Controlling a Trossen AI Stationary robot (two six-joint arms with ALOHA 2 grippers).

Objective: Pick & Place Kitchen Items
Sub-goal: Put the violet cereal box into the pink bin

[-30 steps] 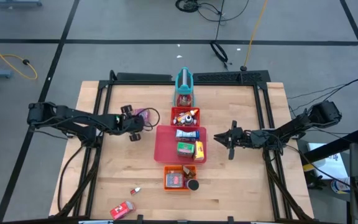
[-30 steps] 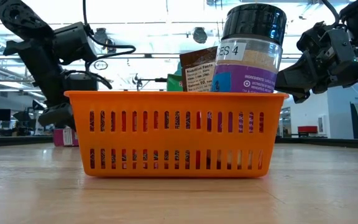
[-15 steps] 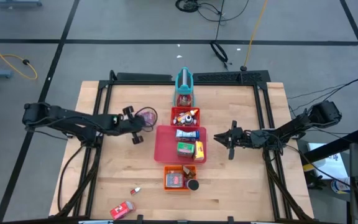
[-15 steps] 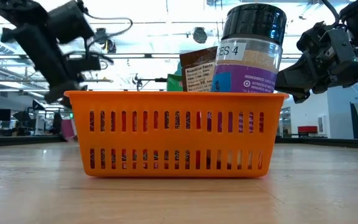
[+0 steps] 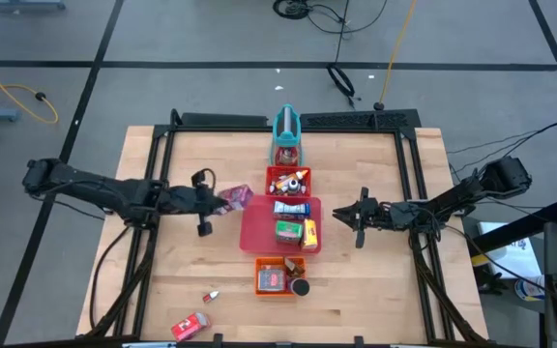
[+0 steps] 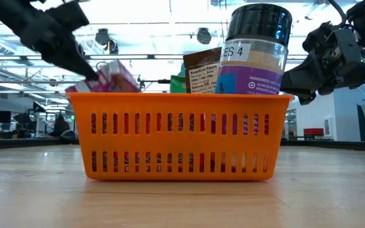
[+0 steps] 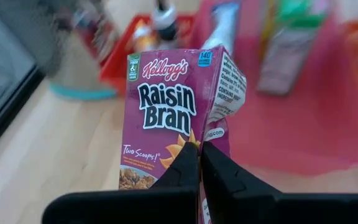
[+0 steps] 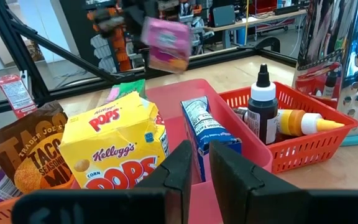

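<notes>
Purple Raisin Bran box (image 7: pixel 179 118) is pinched between the left hand's (image 7: pixel 199 163) fingers; only the left wrist view reads its label. From above it hangs at the left rim of the red tray (image 5: pixel 257 237), off the worktop (image 5: pixel 162 261). Low down, the orange basket (image 6: pixel 179 136) hides most else. The right hand (image 5: pixel 348 218), fingers nearly shut, waits beside the tray. One small red box (image 5: pixel 191 326) lies near the worktop's front edge.
</notes>
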